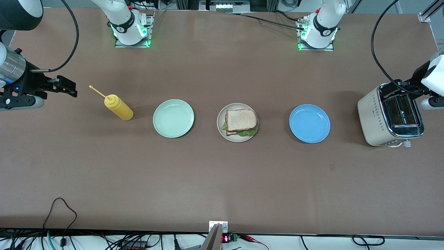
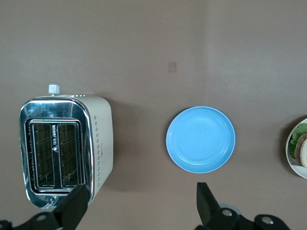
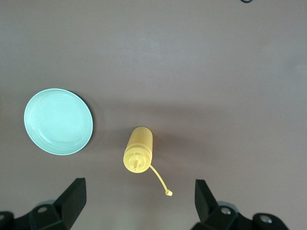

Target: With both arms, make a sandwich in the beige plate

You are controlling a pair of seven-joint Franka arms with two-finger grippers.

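Judging the job done: the sandwich [image 1: 241,122] sits assembled on the beige plate [image 1: 223,132] mid-desk, between two other plates. I've parked both arms clear: left tool [image 2: 141,203] spread empty over the toaster [image 1: 390,119], right tool [image 3: 139,203] spread empty above the mustard bottle [image 1: 118,107].

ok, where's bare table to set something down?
Bare: the whole band nearer the front camera than the plate row, and the band between the row and the arm bases. Crowded: the row itself, yellow bottle, mint plate, beige plate, blue plate, toaster.
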